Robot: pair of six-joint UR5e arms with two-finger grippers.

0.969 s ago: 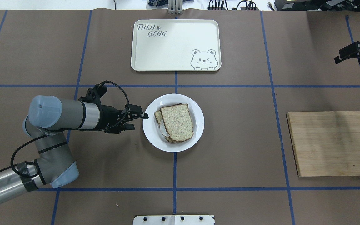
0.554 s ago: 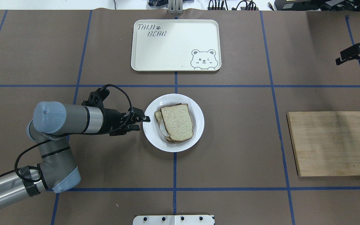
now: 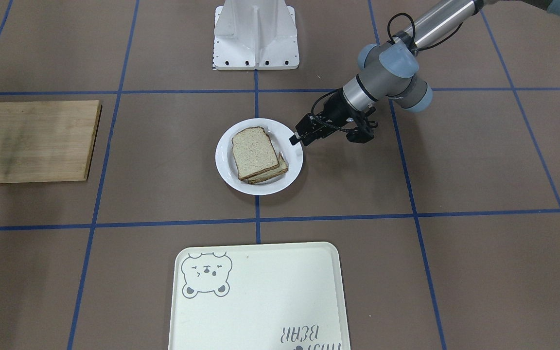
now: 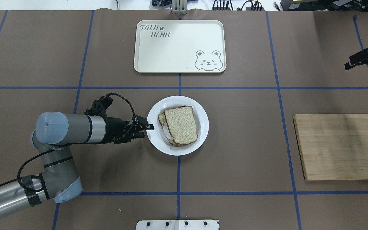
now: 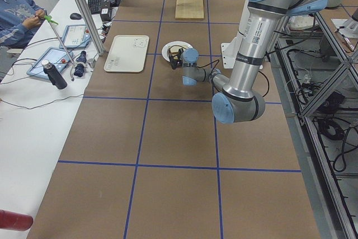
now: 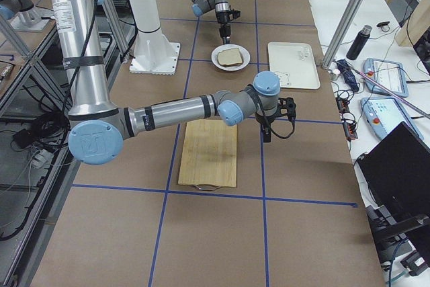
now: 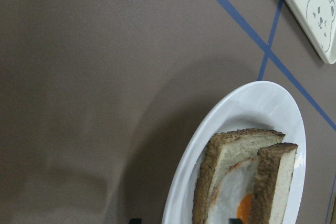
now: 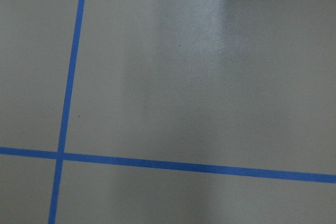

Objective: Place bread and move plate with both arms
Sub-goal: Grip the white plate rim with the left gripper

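Overhead exterior: left arm (image 4: 75,128) edged closer to plate (image 4: 203,126).

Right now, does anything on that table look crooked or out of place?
Only slightly: the plain brown-crusted bread slice lies offset on the egg-topped slice, whose edge and egg white peek out on the round white plate. Nothing looks spilled.

bare table (image 4: 203,81) between plate (image 4: 203,127) and tray (image 4: 177,48), board (image 4: 340,147) well apart
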